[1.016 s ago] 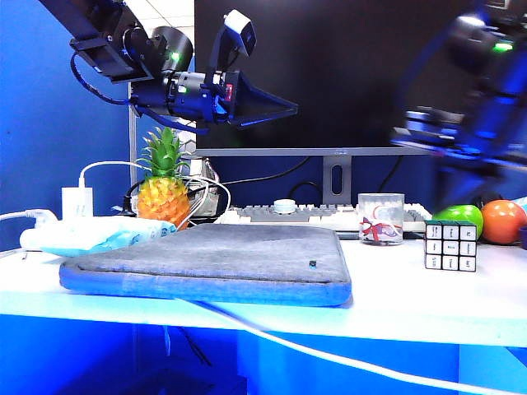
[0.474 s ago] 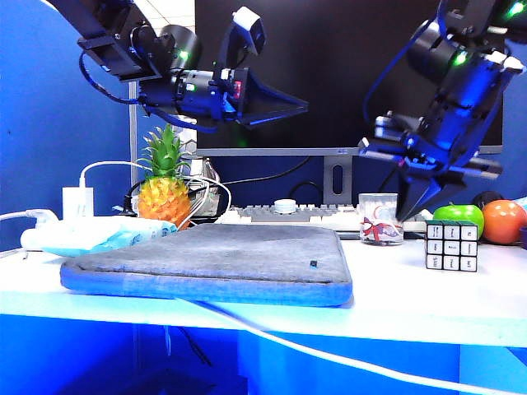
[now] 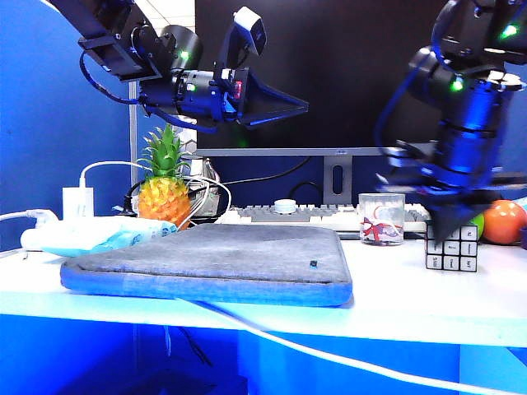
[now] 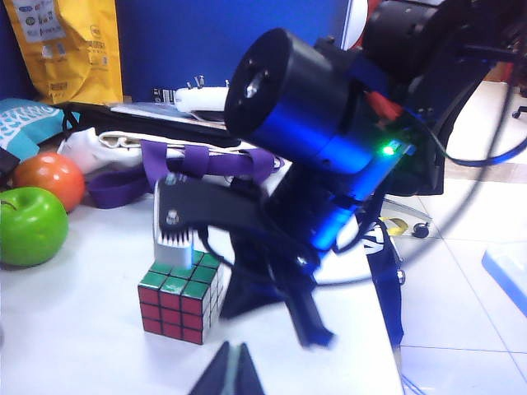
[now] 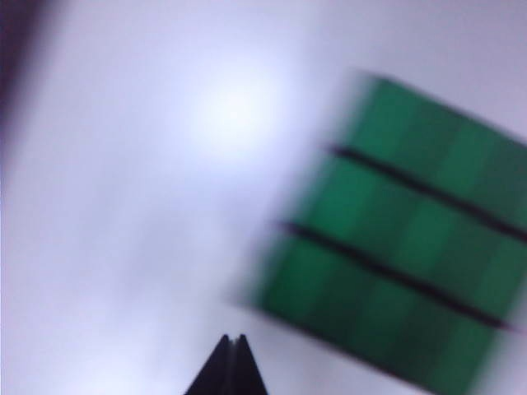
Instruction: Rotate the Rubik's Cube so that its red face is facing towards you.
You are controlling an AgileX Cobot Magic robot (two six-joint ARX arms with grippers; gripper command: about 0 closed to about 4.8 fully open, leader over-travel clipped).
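The right end effector is seen clenched and empty, tips pointing down, just beside the Rubik's Cube, which rests on the white surface. The left end effector is held high and well apart from the cube, also clenched on nothing.

The Rubik's Cube looked like glossy plastic, its stickers smooth between black lines. The grey pad was matt woven cloth with a slightly rough nap. The table was smooth, faintly shiny white. The cup was clear and glossy. The apple had a waxy sheen. The arm housing was satin-dark.
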